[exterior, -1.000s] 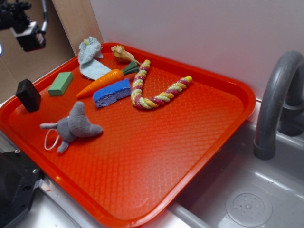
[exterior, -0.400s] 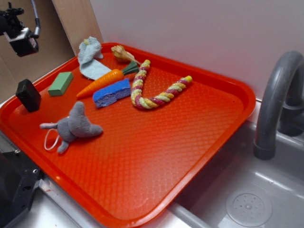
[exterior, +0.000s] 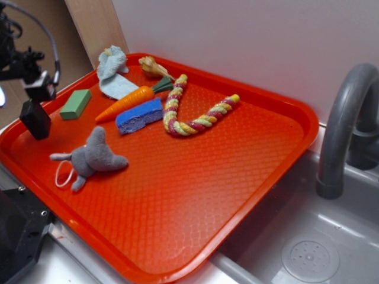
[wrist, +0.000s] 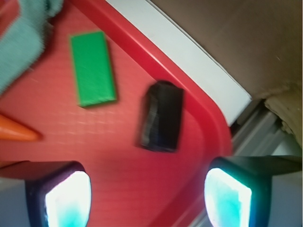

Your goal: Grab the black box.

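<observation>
Wrist view shows my gripper [wrist: 147,198] with its two fingers wide apart and nothing between them. Ahead of the gap sits the black box [wrist: 161,116], standing free on the red tray [wrist: 118,156] close to the tray's rim, a bit blurry. The green block [wrist: 92,68] lies past it, off to one side, not touching it. From the exterior view my gripper [exterior: 37,87] hangs just above the black box [exterior: 35,118], but there I cannot see my fingers well. That view also shows a grey toy mouse [exterior: 92,158], a carrot [exterior: 127,100] and a blue sponge [exterior: 139,115] farther from me.
</observation>
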Controlling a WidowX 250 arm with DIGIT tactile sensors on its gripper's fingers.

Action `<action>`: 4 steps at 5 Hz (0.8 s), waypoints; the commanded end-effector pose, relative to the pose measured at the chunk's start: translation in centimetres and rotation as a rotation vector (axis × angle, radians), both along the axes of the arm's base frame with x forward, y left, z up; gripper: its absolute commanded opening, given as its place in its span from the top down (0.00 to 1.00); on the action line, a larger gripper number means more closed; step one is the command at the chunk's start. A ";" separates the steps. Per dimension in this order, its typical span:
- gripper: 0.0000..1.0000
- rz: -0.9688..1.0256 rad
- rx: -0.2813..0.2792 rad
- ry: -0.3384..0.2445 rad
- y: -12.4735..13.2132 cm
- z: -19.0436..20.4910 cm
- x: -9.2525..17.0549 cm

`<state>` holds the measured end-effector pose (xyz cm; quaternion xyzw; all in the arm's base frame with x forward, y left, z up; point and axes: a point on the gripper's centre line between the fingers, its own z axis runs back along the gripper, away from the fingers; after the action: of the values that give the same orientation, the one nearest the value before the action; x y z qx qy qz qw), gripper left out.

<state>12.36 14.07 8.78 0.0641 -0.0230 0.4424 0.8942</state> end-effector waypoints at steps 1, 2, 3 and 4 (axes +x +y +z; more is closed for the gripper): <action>0.00 0.001 0.040 -0.019 0.6 0.2 -3.6; 0.00 -0.032 0.035 -0.064 0.2 -0.2 -2.8; 0.00 -0.025 0.037 -0.079 -0.3 -0.1 -2.6; 0.00 -0.006 0.047 -0.059 2.3 -0.5 1.9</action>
<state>14.35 15.58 7.13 0.0629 -0.0360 0.4453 0.8925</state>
